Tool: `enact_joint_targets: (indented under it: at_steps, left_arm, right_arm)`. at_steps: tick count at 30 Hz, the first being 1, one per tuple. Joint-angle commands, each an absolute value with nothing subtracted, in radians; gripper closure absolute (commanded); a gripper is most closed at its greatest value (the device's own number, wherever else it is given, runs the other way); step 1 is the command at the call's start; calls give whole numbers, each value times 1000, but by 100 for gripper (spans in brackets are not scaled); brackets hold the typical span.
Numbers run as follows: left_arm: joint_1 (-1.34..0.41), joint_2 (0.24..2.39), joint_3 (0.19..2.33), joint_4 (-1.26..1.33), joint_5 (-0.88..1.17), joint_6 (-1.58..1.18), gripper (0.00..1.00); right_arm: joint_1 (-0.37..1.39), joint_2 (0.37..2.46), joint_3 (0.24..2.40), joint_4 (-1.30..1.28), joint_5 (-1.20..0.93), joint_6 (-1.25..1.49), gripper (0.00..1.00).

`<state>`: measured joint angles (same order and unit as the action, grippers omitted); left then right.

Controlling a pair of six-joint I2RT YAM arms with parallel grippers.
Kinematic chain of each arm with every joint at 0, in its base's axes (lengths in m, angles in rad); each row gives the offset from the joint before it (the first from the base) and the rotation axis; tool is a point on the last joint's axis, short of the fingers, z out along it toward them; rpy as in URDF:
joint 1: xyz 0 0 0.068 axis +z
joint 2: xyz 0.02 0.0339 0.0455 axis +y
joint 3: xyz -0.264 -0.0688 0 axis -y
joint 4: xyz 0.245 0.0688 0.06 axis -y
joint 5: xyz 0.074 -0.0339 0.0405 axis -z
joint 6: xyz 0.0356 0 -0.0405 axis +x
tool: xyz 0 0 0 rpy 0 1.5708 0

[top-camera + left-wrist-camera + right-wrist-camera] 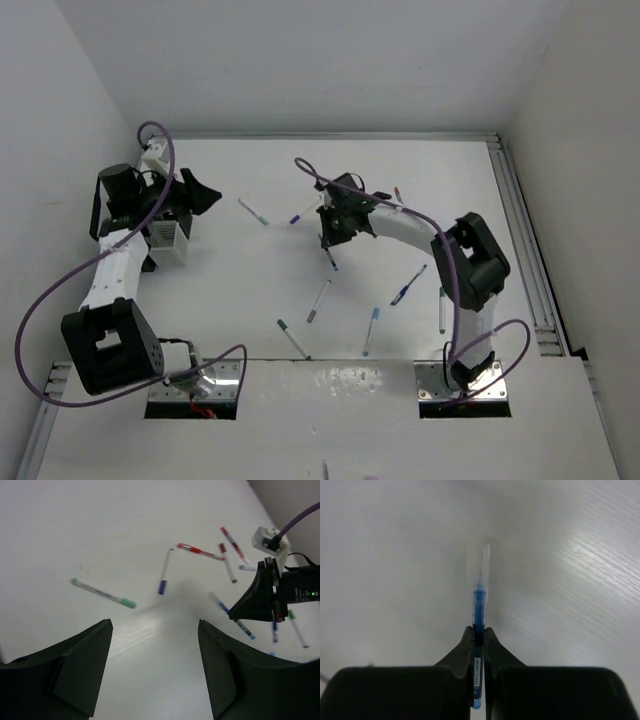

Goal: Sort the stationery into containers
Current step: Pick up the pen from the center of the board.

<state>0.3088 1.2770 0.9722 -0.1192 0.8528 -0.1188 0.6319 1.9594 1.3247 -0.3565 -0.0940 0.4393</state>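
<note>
Table: loose pens scattered from 3 to 6 o'clock. White mesh holder at 9 o'clock, beside L arm. Left gripper gapes wide, nothing in it. Right gripper, nr table ctr, is clamped on a blue pen, held abt mid-barrel, both ends sticking out. I judge the pen light, stiff and slick-barrelled. A grip nr one end wd swing more.

Open white worktop lies ahead of the left pincer, crossed by a thin green-capped white pen and a thin blue-capped white pen. Farther on, the right pincer and its clamped blue-barrelled pen stand in the way.
</note>
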Motion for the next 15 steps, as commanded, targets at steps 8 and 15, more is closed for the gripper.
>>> enact_joint_targets:
  at_steps: [8,15]
  left_arm:
    - [109,1276,871,287,1011,-603,25]
    - [17,1298,914,285,1000,-632,25]
  right_arm:
    - [748,1695,1394,-224,-388,305,100]
    - [802,1723,1512,-241,-333,353,100]
